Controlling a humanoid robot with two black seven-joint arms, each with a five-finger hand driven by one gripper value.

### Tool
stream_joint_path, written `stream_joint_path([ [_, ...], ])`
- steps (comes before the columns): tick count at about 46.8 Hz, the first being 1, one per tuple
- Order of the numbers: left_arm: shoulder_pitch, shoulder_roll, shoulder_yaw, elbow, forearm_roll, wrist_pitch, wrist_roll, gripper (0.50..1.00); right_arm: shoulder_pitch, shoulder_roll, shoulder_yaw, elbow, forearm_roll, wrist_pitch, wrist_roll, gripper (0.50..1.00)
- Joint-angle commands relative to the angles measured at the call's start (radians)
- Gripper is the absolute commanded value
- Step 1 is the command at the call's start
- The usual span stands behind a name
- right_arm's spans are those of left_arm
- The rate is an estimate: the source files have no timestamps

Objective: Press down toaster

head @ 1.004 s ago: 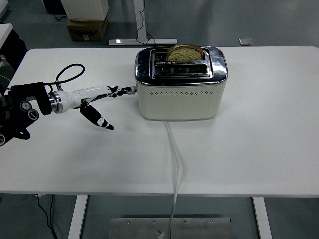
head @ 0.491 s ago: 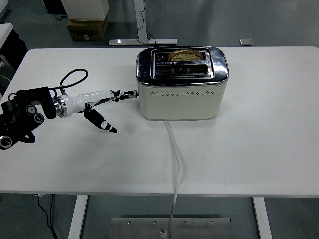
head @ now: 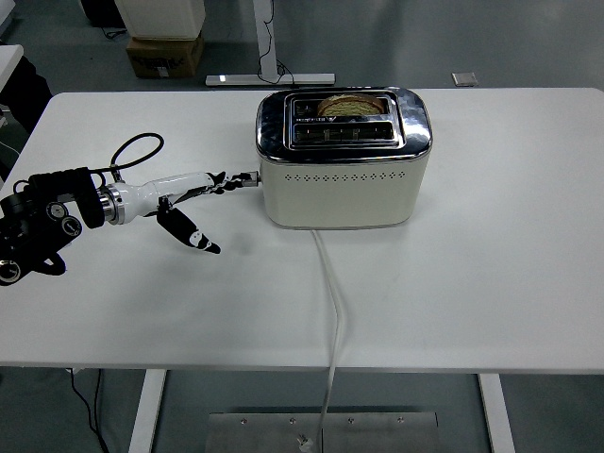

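Note:
A cream toaster [head: 342,179] with a chrome top stands at the middle of the white table [head: 472,283]. A bread slice [head: 351,103] sits low in its far slot, only its top edge showing. The toaster's lever [head: 248,176] sticks out of its left end. My left hand [head: 203,193] reaches in from the left with its fingertips [head: 226,181] on the lever and its thumb hanging down toward the table. It grasps nothing. The right arm is out of view.
The toaster's white power cord [head: 331,302] runs from its front over the table's near edge. A black cable [head: 132,149] loops above my left forearm. A cardboard box [head: 165,55] and a desk frame stand on the floor beyond the table.
The bread slice has dropped down into the slot since a second ago. The lever and my left hand's fingertips have moved slightly lower. Little has changed in the last half second.

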Motion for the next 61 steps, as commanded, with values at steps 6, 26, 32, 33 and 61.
stream_joint_path([
  [6,0.011,0.005,0.0,0.0,0.0,0.0,-0.001,1.0,-0.001,0.0,0.0,0.001,0.0,0.0,0.0,1.0],
  [26,0.024,0.01,-0.001,0.0,-0.014,-0.002,-0.002,1.0,-0.001,0.0,0.0,-0.001,0.0,0.0,0.0,0.998],
  [32,0.024,0.017,-0.001,0.0,-0.035,-0.002,-0.002,1.0,0.0,0.0,0.0,-0.001,0.001,0.0,0.0,1.0],
  [33,0.024,0.022,-0.001,0.0,-0.035,-0.002,-0.002,1.0,0.0,0.0,0.0,0.001,0.0,0.0,0.0,0.998],
  [61,0.04,0.059,-0.003,0.0,-0.069,0.0,-0.005,1.0,-0.001,0.0,0.0,0.001,0.0,0.0,0.0,0.998],
])
